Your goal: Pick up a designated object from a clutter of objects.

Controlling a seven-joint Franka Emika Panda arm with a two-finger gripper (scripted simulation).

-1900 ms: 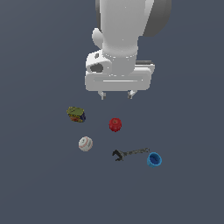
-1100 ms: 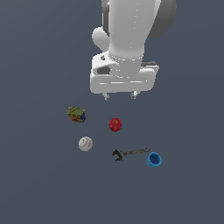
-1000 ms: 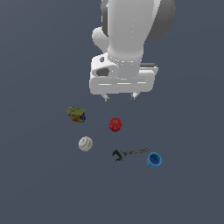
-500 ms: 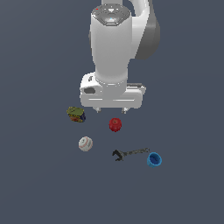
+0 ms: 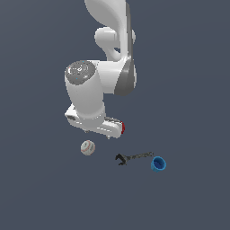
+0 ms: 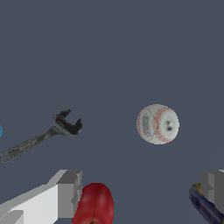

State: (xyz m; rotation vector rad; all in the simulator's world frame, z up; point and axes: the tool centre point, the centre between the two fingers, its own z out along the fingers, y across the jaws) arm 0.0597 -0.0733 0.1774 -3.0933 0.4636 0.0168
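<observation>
1. White robot arm [image 5: 101, 85] reaches down over a flat dark grey-blue floor [image 5: 188, 90]; its wrist body hangs low above the scattered items.
2. Gripper [image 6: 142, 192]: two grey fingers [image 6: 70, 192] visible in the wrist view, set wide apart with nothing between them. Jaws spread. In the exterior view only short finger stubs [image 5: 108, 137] show under the hand.
3. Target, the small white ball with thin red stitch lines [image 5: 88, 147]: rests on the floor, free of the gripper, just below the hand's edge toward the exterior view's left. In the wrist view the ball [image 6: 157, 124] lies ahead of the fingertips, not between them.
4. Red rounded object [image 6: 93, 204]: beside the inner face of one finger in the wrist view; contact cannot be told. In the exterior view only a red sliver [image 5: 122, 128] shows at the hand's edge.
5. Dark metal wrench [image 5: 132, 157]: flat on the floor, to the exterior view's right of the ball, well apart from it.
6. Small blue cup [image 5: 158, 164]: touching or just beside the wrench's far end.
7. Dark blue and yellow-green item [image 6: 206, 205]: partly behind the other finger, identity unclear.
</observation>
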